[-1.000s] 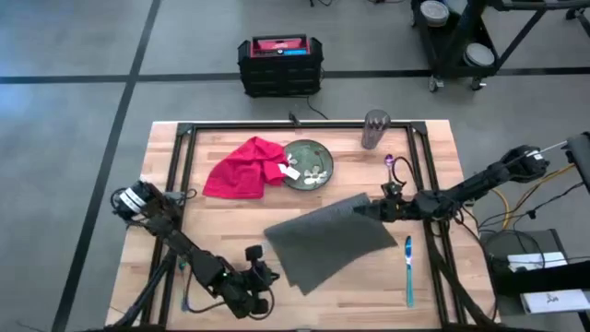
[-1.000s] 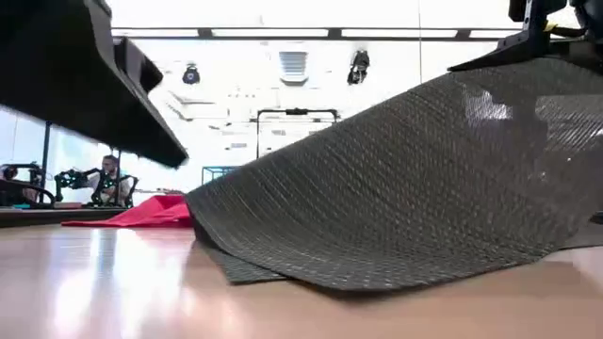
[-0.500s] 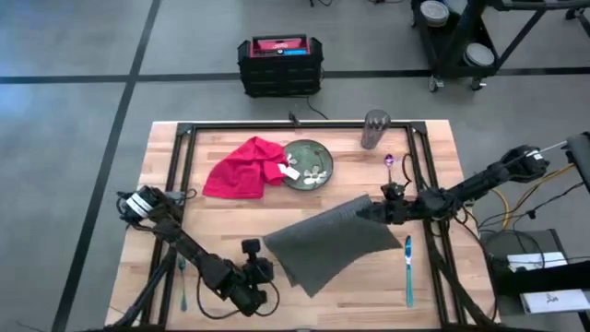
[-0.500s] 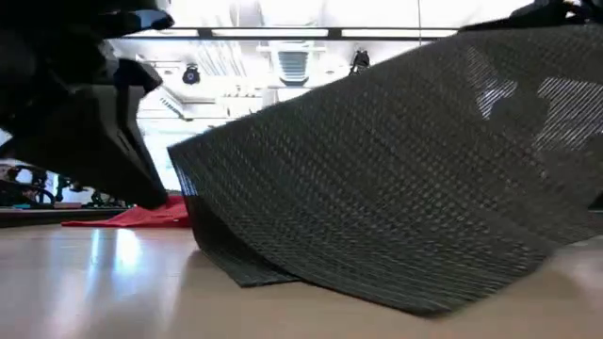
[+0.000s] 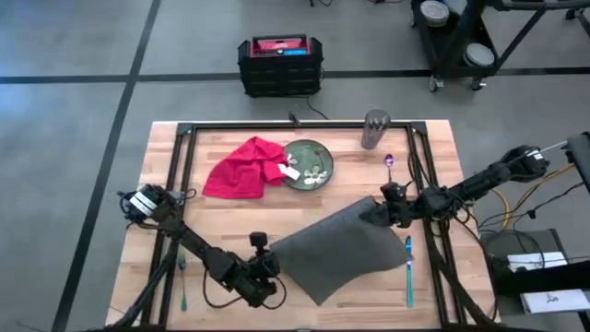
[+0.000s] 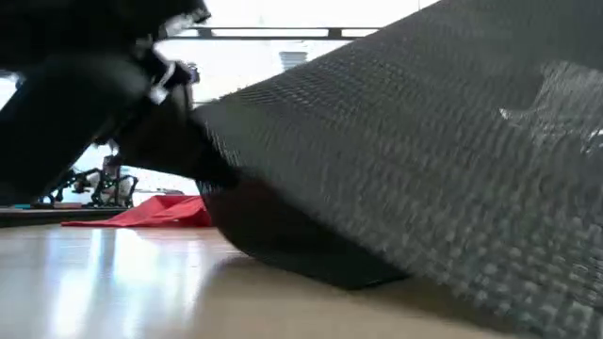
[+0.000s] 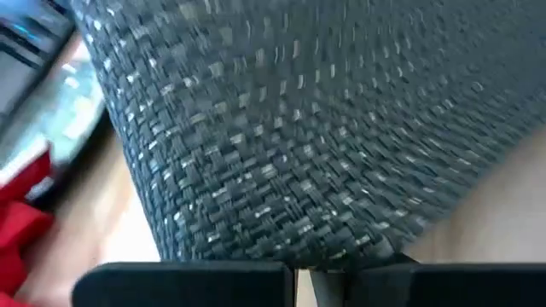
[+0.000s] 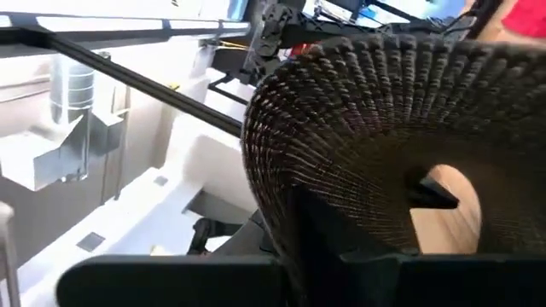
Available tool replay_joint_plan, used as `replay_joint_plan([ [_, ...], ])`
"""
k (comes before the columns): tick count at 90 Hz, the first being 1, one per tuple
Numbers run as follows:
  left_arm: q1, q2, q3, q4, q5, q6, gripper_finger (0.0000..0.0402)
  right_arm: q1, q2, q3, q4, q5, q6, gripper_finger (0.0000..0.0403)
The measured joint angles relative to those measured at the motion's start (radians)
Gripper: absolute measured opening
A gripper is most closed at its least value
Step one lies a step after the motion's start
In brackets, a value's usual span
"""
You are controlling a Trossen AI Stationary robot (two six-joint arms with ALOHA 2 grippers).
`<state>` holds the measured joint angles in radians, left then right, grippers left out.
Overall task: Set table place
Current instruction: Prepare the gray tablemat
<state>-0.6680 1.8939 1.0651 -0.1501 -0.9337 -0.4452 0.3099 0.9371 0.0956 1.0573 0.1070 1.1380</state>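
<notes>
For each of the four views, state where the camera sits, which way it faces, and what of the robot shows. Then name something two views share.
High: overhead, straight down on table, both arms.
Low: tabletop height, level; lifted placemat, dark arm.
Left wrist: on left arm, facing placemat weave; own fingers.
Right wrist: on right arm; right gripper pinching placemat edge.
Shared: high and low both show the red napkin.

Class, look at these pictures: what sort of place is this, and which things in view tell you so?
Probably a robotics lab or workshop, not a dining room. The table stands on a bare grey floor, a black and red equipment case sits beside it, and wheeled stands are nearby.
</notes>
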Motion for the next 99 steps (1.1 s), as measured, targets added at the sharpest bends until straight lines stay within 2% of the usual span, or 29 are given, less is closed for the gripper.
replay_joint_plan([
  [10, 0.000, -0.016, 0.025, 0.126, -0.044, 0.047, 0.0000, 0.000, 0.004, -0.001, -0.079, 0.020, -0.010, 0.0000],
  [28, -0.004, -0.015, 0.034, 0.319, -0.019, 0.079, 0.0000, 0.000, 0.004, -0.002, -0.237, 0.115, -0.012, 0.0000],
  [56, 0.024, -0.004, 0.033, 0.315, -0.023, 0.102, 0.0000, 0.000, 0.082, -0.002, -0.261, 0.159, -0.014, 0.0000],
  [67, 0.025, -0.004, 0.039, 0.311, 0.038, 0.210, 0.0000, 0.000, 0.122, -0.002, -0.262, 0.158, -0.013, 0.0000],
  [77, 0.029, -0.005, 0.061, 0.288, 0.071, 0.227, 0.0002, 0.000, 0.148, -0.002, -0.260, 0.157, -0.013, 0.0000],
  [87, 0.039, -0.006, 0.093, 0.194, 0.112, 0.227, 0.0024, 0.000, 0.168, -0.002, -0.260, 0.158, -0.013, 0.0000],
  [99, 0.042, -0.006, 0.130, 0.074, 0.140, 0.228, 0.0075, 0.000, 0.179, -0.002, -0.259, 0.158, -0.008, 0.0000],
])
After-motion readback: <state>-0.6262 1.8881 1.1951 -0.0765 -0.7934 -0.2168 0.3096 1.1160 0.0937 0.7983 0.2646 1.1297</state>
